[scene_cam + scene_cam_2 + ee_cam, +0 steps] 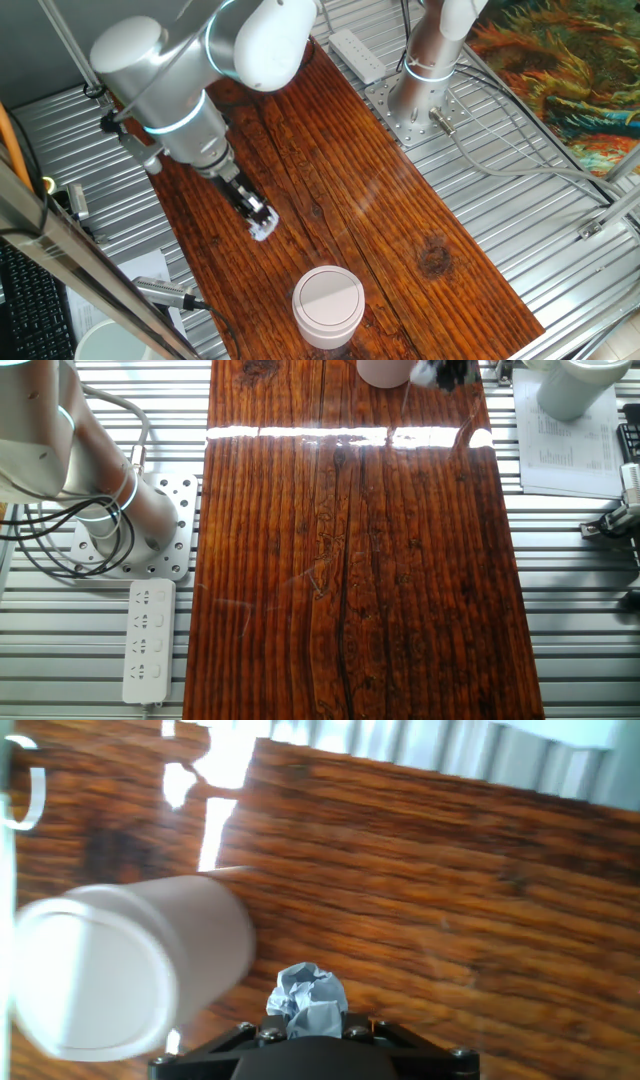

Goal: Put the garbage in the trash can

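Closest to the lens in the hand view, the garbage, a crumpled white-grey wad, sits pinched at the tip of the end effector, whose fingers are closed tight on it. Just beyond and to one side lies the trash can, its flat white lid ringed by the pale rim, standing upright on the dark wooden surface.

From one fixed view the can stands near the front edge of the surface, while the end effector hangs over the wood near the left edge, wad in its grip, apart from the can. Farther back, at the surface's far right corner, the arm's base is bolted beside a white power strip.
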{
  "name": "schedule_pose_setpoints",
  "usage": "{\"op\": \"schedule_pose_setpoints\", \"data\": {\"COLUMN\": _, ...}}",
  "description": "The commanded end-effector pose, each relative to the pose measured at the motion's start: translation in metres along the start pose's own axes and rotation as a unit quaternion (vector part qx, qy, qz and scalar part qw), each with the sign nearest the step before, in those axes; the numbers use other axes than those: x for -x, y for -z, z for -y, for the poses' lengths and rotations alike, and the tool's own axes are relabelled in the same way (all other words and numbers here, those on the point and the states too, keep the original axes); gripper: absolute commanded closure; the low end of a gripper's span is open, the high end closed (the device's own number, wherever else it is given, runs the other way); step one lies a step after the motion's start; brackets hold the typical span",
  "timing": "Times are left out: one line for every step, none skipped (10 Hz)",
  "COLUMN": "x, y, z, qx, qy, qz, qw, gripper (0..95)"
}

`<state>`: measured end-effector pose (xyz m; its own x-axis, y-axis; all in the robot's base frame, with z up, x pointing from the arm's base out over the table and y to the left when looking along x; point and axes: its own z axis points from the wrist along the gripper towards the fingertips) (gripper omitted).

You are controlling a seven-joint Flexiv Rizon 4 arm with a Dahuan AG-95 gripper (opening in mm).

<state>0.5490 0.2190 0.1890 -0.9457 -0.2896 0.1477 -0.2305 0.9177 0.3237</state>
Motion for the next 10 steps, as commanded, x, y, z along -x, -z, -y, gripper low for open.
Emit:
{"op": "schedule_pose_setpoints", "data": {"x": -0.002, "y": -0.002, "z": -0.02, "qx": -0.005, "qy": -0.046, "qz": 0.009, "qw": 0.9989, "gripper": 95.0}}
{"op": "schedule_pose_setpoints", "data": {"x": -0.001, "y": -0.006, "z": -0.03, "qx": -0.004, "qy": -0.05, "qz": 0.01, "qw": 0.9987, "gripper": 95.0}}
{"op": "schedule_pose_setpoints", "data": {"x": -0.001, "y": -0.01, "z": -0.039, "qx": 0.002, "qy": -0.05, "qz": 0.013, "qw": 0.9987, "gripper": 95.0}}
{"op": "schedule_pose_setpoints", "data": {"x": 0.0, "y": -0.015, "z": -0.047, "qx": 0.008, "qy": -0.052, "qz": 0.015, "qw": 0.9985, "gripper": 95.0}}
{"op": "schedule_pose_setpoints", "data": {"x": 0.0, "y": -0.02, "z": -0.057, "qx": 0.009, "qy": -0.057, "qz": 0.016, "qw": 0.9982, "gripper": 95.0}}
{"op": "schedule_pose_setpoints", "data": {"x": -0.001, "y": -0.023, "z": -0.063, "qx": 0.009, "qy": -0.061, "qz": 0.016, "qw": 0.998, "gripper": 95.0}}
{"op": "schedule_pose_setpoints", "data": {"x": -0.002, "y": -0.026, "z": -0.072, "qx": 0.009, "qy": -0.065, "qz": 0.016, "qw": 0.9977, "gripper": 95.0}}
{"op": "schedule_pose_setpoints", "data": {"x": -0.003, "y": -0.028, "z": -0.078, "qx": 0.009, "qy": -0.067, "qz": 0.015, "qw": 0.9976, "gripper": 95.0}}
{"op": "schedule_pose_setpoints", "data": {"x": -0.004, "y": -0.029, "z": -0.082, "qx": 0.009, "qy": -0.069, "qz": 0.015, "qw": 0.9975, "gripper": 95.0}}
{"op": "schedule_pose_setpoints", "data": {"x": -0.006, "y": -0.03, "z": -0.087, "qx": 0.009, "qy": -0.07, "qz": 0.016, "qw": 0.9974, "gripper": 95.0}}
